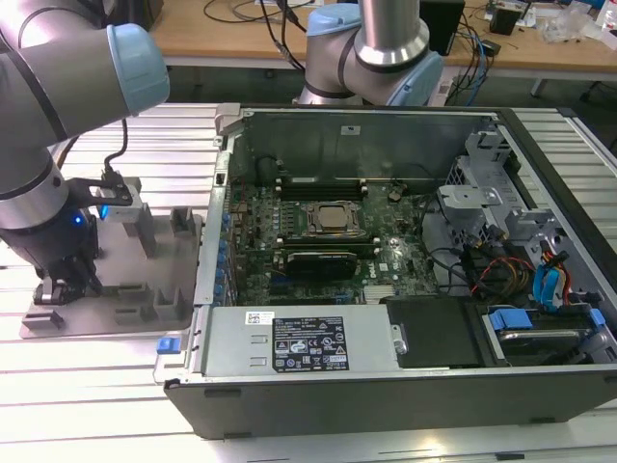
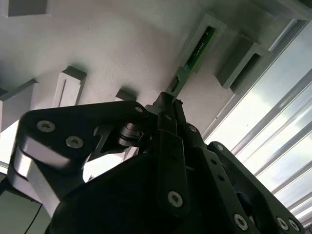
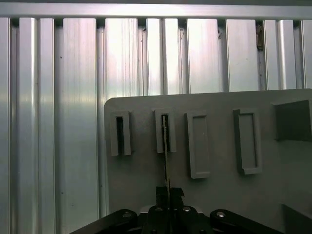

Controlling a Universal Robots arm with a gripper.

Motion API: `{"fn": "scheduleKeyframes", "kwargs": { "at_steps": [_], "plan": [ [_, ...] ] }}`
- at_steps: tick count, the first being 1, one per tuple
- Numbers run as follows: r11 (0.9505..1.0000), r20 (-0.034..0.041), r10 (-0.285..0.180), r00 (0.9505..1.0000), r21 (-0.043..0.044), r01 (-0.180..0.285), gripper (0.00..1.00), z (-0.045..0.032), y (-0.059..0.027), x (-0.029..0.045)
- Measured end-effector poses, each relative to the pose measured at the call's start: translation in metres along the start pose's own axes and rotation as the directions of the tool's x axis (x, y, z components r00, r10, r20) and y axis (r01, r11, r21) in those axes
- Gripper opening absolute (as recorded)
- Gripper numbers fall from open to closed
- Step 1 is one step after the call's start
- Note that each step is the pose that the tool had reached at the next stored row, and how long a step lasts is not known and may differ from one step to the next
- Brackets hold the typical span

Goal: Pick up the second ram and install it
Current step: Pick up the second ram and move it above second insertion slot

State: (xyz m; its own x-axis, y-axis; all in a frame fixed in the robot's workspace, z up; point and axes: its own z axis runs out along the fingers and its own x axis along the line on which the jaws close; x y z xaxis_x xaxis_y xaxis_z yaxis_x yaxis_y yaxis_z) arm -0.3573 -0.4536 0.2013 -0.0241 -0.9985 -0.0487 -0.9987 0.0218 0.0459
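2nd ram (image 2: 197, 48) clamped in end effector (image 2: 168, 102).

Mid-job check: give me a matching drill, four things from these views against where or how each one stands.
1 second ram
2 end effector
3 grey tray
4 processor

A silver, on the board inside the open case
B green, standing in a tray slot
C on the ribbed table, beside the case
D shut on the ram

Pairs: 1-B; 2-D; 3-C; 4-A

Pincer (image 1: 60, 287) low over grey tray (image 1: 108, 326), beside open computer case (image 1: 386, 397)
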Motion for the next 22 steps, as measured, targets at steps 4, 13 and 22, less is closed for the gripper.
{"fn": "scheduleKeyframes", "kwargs": {
  "at_steps": [4, 13, 22],
  "plan": [
    [1.0000, 0.0000, 0.000, 1.0000, 0.0000, 0.000, 0.11, 0.0002, 0.0000, 0.0000],
    [1.0000, 0.0000, 0.000, 1.0000, 0.0001, 0.000, 0.11, -0.0110, 0.0005, -0.0005],
    [1.0000, 0.0001, 0.000, 1.0000, 0.0001, 0.000, 0.11, -0.0203, 0.0009, -0.0010]
  ]
}}
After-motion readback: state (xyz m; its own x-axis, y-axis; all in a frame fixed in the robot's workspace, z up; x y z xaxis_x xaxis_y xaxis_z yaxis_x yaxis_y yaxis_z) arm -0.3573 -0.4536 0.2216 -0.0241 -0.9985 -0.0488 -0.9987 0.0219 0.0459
